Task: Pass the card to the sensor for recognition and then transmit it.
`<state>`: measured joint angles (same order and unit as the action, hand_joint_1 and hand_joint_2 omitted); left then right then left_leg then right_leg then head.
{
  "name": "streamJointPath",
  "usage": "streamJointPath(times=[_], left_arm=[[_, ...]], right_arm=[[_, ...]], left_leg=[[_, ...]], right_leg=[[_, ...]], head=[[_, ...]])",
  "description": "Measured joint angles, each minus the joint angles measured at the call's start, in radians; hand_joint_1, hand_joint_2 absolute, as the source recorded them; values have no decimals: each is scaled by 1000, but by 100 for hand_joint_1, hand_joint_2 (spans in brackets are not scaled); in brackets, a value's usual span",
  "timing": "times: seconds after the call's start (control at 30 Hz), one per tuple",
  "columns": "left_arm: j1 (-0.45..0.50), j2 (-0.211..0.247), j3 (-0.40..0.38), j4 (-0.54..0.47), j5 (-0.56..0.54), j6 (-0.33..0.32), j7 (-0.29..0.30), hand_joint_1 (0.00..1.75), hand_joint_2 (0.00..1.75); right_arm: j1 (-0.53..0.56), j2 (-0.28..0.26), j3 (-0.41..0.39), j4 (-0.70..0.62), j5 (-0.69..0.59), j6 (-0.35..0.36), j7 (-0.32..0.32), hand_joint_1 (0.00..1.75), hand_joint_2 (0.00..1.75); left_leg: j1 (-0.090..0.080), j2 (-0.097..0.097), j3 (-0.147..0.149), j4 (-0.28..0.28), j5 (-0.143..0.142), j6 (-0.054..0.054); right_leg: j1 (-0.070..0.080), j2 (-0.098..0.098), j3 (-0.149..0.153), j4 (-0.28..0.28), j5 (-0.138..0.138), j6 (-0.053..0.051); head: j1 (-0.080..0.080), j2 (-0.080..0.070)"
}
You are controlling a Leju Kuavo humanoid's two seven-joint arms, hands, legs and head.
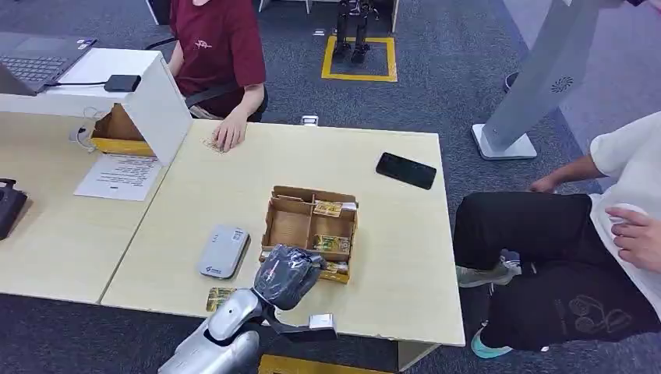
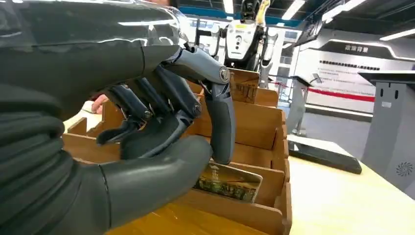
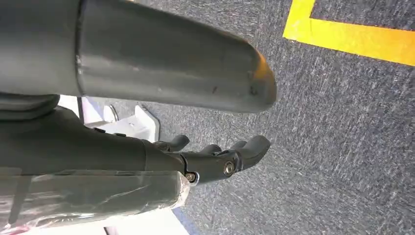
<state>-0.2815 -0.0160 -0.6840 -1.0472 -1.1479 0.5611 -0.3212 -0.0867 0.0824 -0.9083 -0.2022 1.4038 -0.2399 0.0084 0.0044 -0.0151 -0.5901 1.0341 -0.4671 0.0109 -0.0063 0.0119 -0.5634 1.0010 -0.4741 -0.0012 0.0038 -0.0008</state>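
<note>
Left hand point(image 2: 161, 122) half-curled, thumb and fingertip touching card point(image 2: 227, 182) in box point(image 2: 254, 125), grip unclear.

- The floor point(image 1: 452, 93) was covered in dark grey carpet, on which a yellow square outline point(image 1: 359, 59) was marked.
- Two pale wooden tables point(image 1: 374, 234) were set side by side.
- A white raised shelf point(image 1: 148, 93) was stood on the left table.
- Ceiling strip lights point(image 2: 293, 9) were lit.

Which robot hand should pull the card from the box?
Left. The left robot hand is already at the wooden box, fingers reaching a card in the near compartment. The right robot hand hangs over the carpet, holding nothing.
</note>
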Motion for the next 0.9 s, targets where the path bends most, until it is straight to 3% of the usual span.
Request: streamJointPath(times=[0.9], left_arm=[[1,0,17,-1,65,-16,-32,0,175]], right_arm=[[0,0,-15,0,17,0,1,0,0]], left_leg=[[0,0,0,0,0,0]], right_leg=[[0,0,0,0,0,0]], head=[[0,0]])
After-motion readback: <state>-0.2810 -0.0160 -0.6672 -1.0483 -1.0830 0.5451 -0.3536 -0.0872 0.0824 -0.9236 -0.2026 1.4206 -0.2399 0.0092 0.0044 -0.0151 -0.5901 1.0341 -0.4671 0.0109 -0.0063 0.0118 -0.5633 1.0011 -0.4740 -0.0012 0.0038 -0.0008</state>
